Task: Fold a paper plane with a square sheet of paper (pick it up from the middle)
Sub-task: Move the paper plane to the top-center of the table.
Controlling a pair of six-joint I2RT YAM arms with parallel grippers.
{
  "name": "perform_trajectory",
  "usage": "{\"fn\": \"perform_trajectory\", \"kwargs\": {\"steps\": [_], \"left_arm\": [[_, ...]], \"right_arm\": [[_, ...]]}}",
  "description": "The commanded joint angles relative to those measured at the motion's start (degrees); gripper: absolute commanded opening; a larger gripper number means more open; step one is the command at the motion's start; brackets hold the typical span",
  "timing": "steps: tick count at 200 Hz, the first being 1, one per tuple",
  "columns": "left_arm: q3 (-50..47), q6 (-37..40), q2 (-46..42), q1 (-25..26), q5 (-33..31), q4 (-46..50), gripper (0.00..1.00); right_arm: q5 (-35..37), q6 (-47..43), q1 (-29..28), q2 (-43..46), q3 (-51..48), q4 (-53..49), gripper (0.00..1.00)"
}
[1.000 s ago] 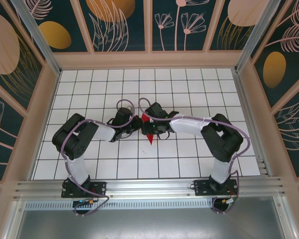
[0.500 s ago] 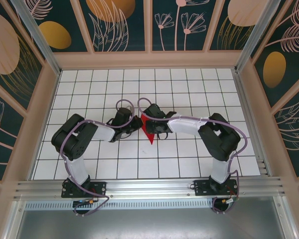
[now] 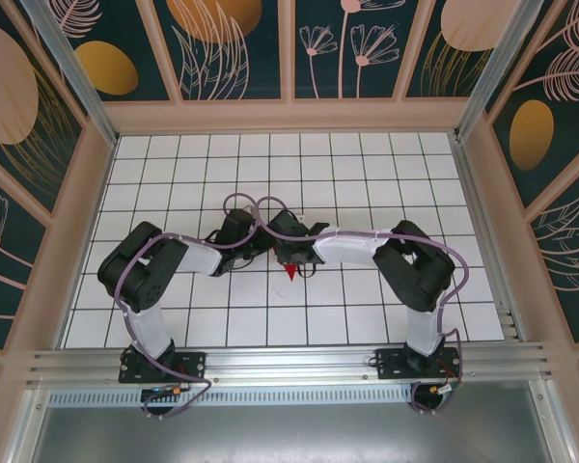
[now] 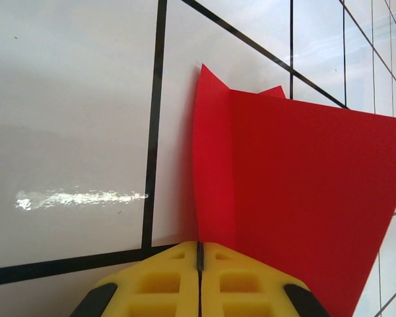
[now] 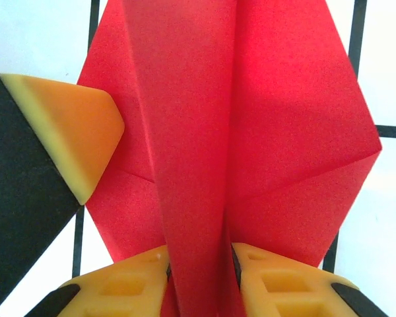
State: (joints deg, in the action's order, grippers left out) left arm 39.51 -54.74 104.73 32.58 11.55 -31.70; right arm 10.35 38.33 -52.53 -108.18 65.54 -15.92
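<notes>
Change: the right arm (image 3: 357, 246) has swung left since a second ago, and less of the red paper (image 3: 290, 273) shows from above.
Left gripper (image 4: 199, 254): jaws pressed together, nipping a fold of the paper.
Red paper: creased, mid-table (image 3: 174, 193), its tip pointing at the near edge.
Right gripper (image 5: 201, 254): jaws part open around the paper's raised centre ridge.
In the way: both wrists cover most of the paper from above; one left finger (image 5: 86, 132) overlaps its left flap.
Around: white grid tiles and leaf-patterned walls (image 3: 232, 48).
</notes>
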Motion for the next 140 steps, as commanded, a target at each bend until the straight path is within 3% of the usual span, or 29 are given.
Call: {"fn": "perform_trajectory", "kwargs": {"steps": [1,61,107,140], "left_arm": [[-0.75,0.28,-0.39,0.02,0.4,-0.73,0.06],[-3.11,-1.61,-2.61,-0.97,0.04,-2.56,0.12],[-8.17,-2.89,-9.72,-5.17,0.53,-4.2,0.3],[-10.88,-1.28,-15.36,-8.53,-1.91,-0.34,0.43]], "right_arm": [[2.71,3.33,-0.98,-1.55,1.3,-1.33,0.28],[6.72,6.56,-2.72,-3.09,0.3,-0.13,0.24],[8.12,5.14,-2.93,0.07,-0.5,1.84,0.2],[6.99,4.78,-2.93,-2.56,0.98,0.72,0.16]]}}
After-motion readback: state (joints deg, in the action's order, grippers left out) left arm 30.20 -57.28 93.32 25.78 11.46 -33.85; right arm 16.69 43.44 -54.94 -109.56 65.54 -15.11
